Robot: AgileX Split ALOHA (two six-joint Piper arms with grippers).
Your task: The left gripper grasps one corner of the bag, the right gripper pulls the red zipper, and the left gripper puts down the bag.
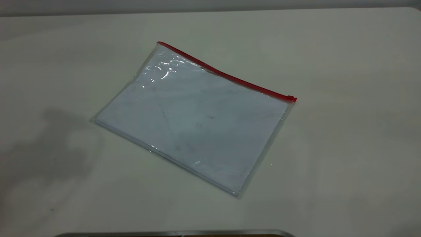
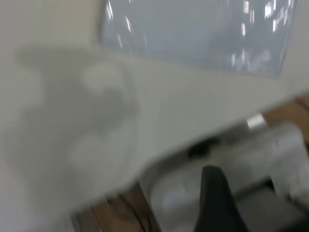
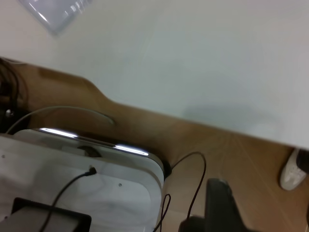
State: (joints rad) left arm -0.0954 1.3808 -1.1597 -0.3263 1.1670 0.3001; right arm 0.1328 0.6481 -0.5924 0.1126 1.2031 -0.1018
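Observation:
The bag (image 1: pixel 197 121) lies flat on the white table, a clear pouch with white sheets inside. The red zipper (image 1: pixel 227 75) runs along its far long edge, with the slider tab (image 1: pixel 290 97) at the right end. Neither gripper shows in the exterior view. In the left wrist view my left gripper (image 2: pixel 217 203) is a dark shape off the table's edge, well away from the bag (image 2: pixel 193 34). In the right wrist view my right gripper (image 3: pixel 219 203) hangs over the floor beyond the table edge, and one corner of the bag (image 3: pixel 58 12) shows far off.
A shadow (image 1: pixel 49 148) falls on the table at the left. A metal-edged thing (image 1: pixel 174 233) lies at the front edge. Below the table are a white unit (image 3: pixel 96 188), cables (image 3: pixel 193 183) and a shoe (image 3: pixel 293 170) on the wooden floor.

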